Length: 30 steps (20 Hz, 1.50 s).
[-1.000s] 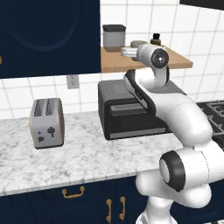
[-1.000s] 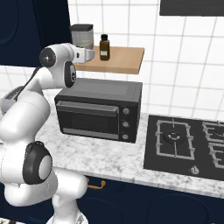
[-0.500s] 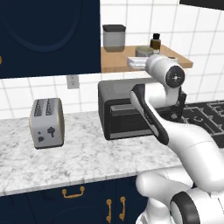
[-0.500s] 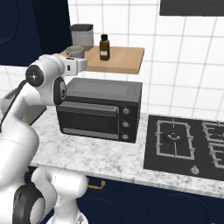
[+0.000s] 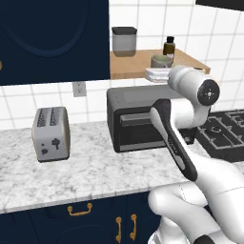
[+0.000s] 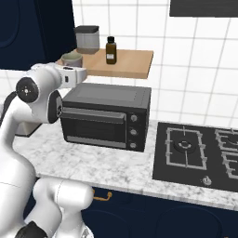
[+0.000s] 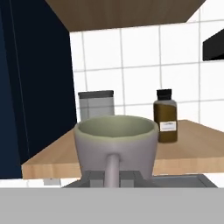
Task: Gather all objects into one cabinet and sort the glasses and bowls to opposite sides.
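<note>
Gripper: I see my gripper closed tight on the handle of the grey-beige cup, which sits upright right in front of the hand camera. The fingers pinch that thin handle, which is why they stand nearly together.

Cup position: In the right base view the cup rides at the end of my wrist, at the front left edge of the wooden shelf and above the toaster oven. I cannot tell from here whether its base touches the shelf or hangs just clear of it.

Why upright: I judge the level hold is deliberate, so the cup can be set down flat without tipping.

Cabinet: The navy cabinet hangs to the left of the shelf, its door shut as far as I can see. In the hand view its dark side stands close on the left, so the cup is just beside it, not inside.

Shelf neighbours: The grey canister and brown bottle stand behind the cup, further back on the shelf, apart from it. They are not mine to move.

Counter: A toaster sits on the marble counter, well apart from the work.

Task standing: My reading is that this cup has been lifted for carrying and the gathering is not yet done.

Risk: A handle pinch lets the cup swing; I would move slowly near the cabinet edge.
</note>
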Available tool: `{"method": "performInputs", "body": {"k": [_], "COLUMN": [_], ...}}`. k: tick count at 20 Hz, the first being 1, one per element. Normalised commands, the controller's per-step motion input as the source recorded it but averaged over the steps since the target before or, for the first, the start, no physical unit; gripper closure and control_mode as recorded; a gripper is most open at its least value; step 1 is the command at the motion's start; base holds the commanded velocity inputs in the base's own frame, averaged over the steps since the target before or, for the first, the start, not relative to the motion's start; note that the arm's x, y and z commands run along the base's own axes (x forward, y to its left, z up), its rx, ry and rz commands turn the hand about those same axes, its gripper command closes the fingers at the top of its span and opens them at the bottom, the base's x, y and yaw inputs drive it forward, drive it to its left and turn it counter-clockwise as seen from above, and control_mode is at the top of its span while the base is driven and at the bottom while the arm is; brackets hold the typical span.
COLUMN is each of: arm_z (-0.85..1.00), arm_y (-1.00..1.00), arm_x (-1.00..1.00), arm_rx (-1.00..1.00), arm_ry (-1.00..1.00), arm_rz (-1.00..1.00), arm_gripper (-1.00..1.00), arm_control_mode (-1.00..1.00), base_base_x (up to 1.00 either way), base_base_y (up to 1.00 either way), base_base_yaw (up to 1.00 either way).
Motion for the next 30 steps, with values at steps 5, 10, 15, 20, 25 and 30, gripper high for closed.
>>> {"method": "performInputs", "body": {"k": [5,10,15,20,25,30], "arm_z": [0.06,0.00,0.03,0.11,0.27,0.19], "arm_y": [-0.22,-0.17,-0.01,0.00,0.00,-0.09], "arm_x": [-0.77,-0.76,-0.68,-0.89,-0.53,-0.33], "arm_rx": [0.00,0.00,0.00,-0.02,-0.01,0.00], "arm_ry": [0.14,0.11,0.05,0.00,0.04,0.06], "arm_rz": [0.02,0.04,0.05,0.01,0.00,-0.05], "arm_gripper": [1.00,1.00,1.00,1.00,1.00,1.00], "arm_control_mode": [-1.00,-1.00,-1.00,-1.00,-1.00,-1.00], "base_base_x": [0.00,0.00,0.00,0.00,0.00,0.00], "base_base_y": [0.00,0.00,0.00,0.00,0.00,0.00], "base_base_yaw": [0.00,0.00,0.00,0.00,0.00,0.00]}}
